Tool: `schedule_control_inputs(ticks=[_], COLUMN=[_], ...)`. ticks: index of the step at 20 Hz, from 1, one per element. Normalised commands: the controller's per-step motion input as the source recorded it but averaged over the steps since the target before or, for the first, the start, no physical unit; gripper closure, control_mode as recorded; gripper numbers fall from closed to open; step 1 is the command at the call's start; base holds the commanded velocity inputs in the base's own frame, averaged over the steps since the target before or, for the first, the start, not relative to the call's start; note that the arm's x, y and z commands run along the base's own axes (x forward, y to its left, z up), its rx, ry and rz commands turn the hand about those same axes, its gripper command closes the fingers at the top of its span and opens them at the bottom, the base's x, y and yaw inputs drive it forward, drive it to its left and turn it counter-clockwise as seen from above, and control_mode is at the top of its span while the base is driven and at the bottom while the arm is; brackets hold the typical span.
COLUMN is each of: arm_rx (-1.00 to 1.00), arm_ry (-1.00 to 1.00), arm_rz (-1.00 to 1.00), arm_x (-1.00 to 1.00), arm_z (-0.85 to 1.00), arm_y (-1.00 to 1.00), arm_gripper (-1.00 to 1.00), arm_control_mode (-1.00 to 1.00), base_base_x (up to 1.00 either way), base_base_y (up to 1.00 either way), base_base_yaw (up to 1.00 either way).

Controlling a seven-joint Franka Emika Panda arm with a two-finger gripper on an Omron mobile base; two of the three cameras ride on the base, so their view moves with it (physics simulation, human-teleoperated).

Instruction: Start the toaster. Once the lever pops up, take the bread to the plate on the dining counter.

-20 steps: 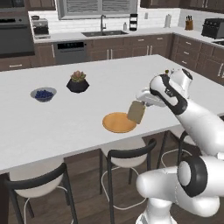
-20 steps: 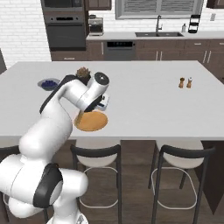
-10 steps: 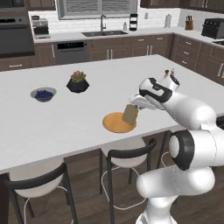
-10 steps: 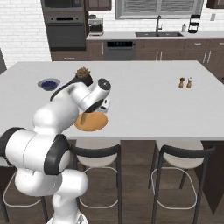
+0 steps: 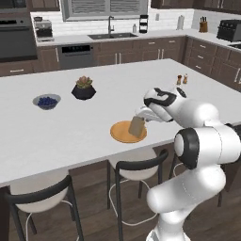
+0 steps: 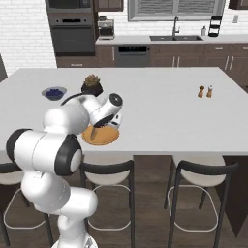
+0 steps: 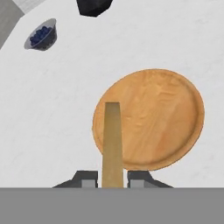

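Note:
My gripper (image 5: 141, 117) is shut on the top of the bread (image 5: 137, 126), a thin tan slice hanging upright over the orange-tan plate (image 5: 121, 133) on the white dining counter (image 5: 70, 127). In the hand view the bread (image 7: 112, 135) shows edge-on between the two fingers (image 7: 87, 178), above the left part of the plate (image 7: 162, 122). In the right base view the gripper (image 6: 100, 125) holds the bread (image 6: 95, 132) just over the plate (image 6: 105, 137). The dark toaster (image 5: 229, 29) stands on the far back counter; its lever is too small to make out.
On the counter sit a grey bowl of blueberries (image 5: 46, 100) at the left, a black plant pot (image 5: 84, 89) behind the plate, and two shakers (image 5: 181, 79) at the far right. Stools (image 5: 136, 169) stand under the near edge.
The gripper has carried the bread a little left and down, from the plate's right edge to over the plate. The arm's elbow has swung higher.

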Motion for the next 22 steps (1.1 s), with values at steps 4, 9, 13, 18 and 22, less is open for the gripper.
schedule_control_inputs(ticks=[4,9,13,18,22], arm_rx=[0.00,0.00,0.00,0.00,0.00], arm_ry=[0.00,0.00,0.00,-0.01,0.00], arm_rz=[0.00,0.00,0.00,0.01,0.00], arm_x=[0.15,0.24,0.40,0.27,0.18], arm_z=[0.00,-0.01,-0.03,-0.33,-0.40], arm_y=[0.33,0.41,0.29,0.01,0.00], arm_gripper=[1.00,1.00,1.00,1.00,1.00], arm_control_mode=[-1.00,-1.00,-1.00,-1.00,-1.00], base_base_x=[0.00,0.00,0.00,0.00,0.00], base_base_y=[0.00,0.00,0.00,0.00,0.00], base_base_yaw=[0.00,0.00,0.00,0.00,0.00])
